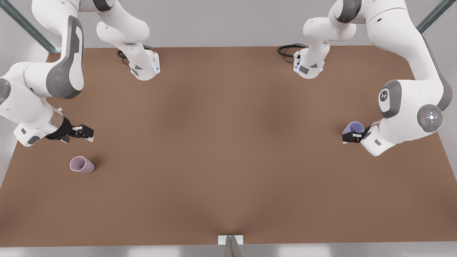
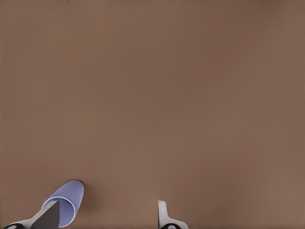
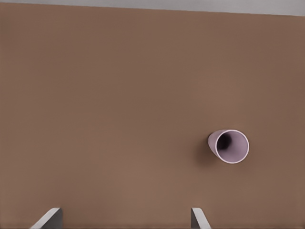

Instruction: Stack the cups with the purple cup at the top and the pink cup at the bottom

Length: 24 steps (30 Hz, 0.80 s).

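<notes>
The left gripper (image 1: 348, 137) sat at the right edge of the front view, just past mid-height, right beside the purple cup (image 1: 354, 127). In the left wrist view its two fingers stood spread apart, one fingertip (image 2: 47, 217) overlapping the mouth of the purple cup (image 2: 66, 200) while the other (image 2: 163, 212) stood clear over bare tabletop (image 2: 152, 95), so the gripper was open with the cup at one finger rather than squarely between the two. The cup appeared tilted, its pale rim turned toward the camera; whether the finger actually touched it could not be told.

The right gripper (image 1: 85, 134) hung at the left of the front view, near the middle height, above and apart from the pink cup (image 1: 82, 164), which stood in the lower left of that frame on the brown tabletop (image 1: 228, 160), its open mouth facing up. In the right wrist view the gripper's fingertips (image 3: 50, 218) were wide apart, holding nothing, and the pink cup (image 3: 229, 146) stood well ahead of them, showing its dark interior.

The two cups were well apart, on opposite sides of the tabletop.
</notes>
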Tool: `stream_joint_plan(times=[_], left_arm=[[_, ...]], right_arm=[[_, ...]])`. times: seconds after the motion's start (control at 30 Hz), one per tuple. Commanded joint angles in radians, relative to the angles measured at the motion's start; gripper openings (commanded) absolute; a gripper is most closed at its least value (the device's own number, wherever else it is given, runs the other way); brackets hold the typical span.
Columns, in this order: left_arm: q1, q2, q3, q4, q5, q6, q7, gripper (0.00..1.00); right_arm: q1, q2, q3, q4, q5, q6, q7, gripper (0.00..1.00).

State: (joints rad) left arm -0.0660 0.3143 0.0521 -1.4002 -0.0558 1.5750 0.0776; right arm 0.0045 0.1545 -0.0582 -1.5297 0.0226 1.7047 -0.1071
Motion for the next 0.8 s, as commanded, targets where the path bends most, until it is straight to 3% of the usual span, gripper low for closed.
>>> stream_joint_plan(times=[0.0,0.13,0.27,0.4,0.5,0.6,0.67,0.77], left_arm=[[0.000,0.000,0.000,0.000,0.001,0.003,0.025,1.00],[0.000,0.000,0.003,-0.003,0.001,0.005,0.025,1.00],[-0.002,-0.001,0.008,-0.009,0.002,0.000,0.024,1.00],[0.000,-0.003,0.009,-0.022,0.001,-0.006,0.025,1.00],[0.000,-0.001,0.018,-0.022,0.001,-0.012,0.027,1.00],[0.000,0.000,0.018,-0.023,0.001,-0.015,0.025,1.00],[0.000,0.011,0.020,-0.023,0.001,-0.018,0.025,1.00],[0.000,0.014,0.020,-0.023,0.001,-0.016,0.024,1.00]], right_arm=[[-0.003,-0.003,-0.002,-0.001,-0.001,-0.010,-0.022,1.00],[-0.015,-0.007,-0.061,-0.072,0.000,0.022,-0.112,1.00],[-0.049,0.020,-0.080,-0.179,0.017,0.197,-0.217,1.00],[-0.165,0.190,-0.074,-0.113,0.051,0.251,-0.359,1.00],[-0.231,0.416,-0.074,0.152,0.108,0.211,-0.556,1.00],[-0.350,0.525,-0.011,0.217,0.158,0.211,-0.634,1.00],[-0.344,0.533,-0.011,0.204,0.140,0.216,-0.640,1.00],[-0.334,0.470,-0.029,0.037,0.134,0.355,-0.726,1.00]])
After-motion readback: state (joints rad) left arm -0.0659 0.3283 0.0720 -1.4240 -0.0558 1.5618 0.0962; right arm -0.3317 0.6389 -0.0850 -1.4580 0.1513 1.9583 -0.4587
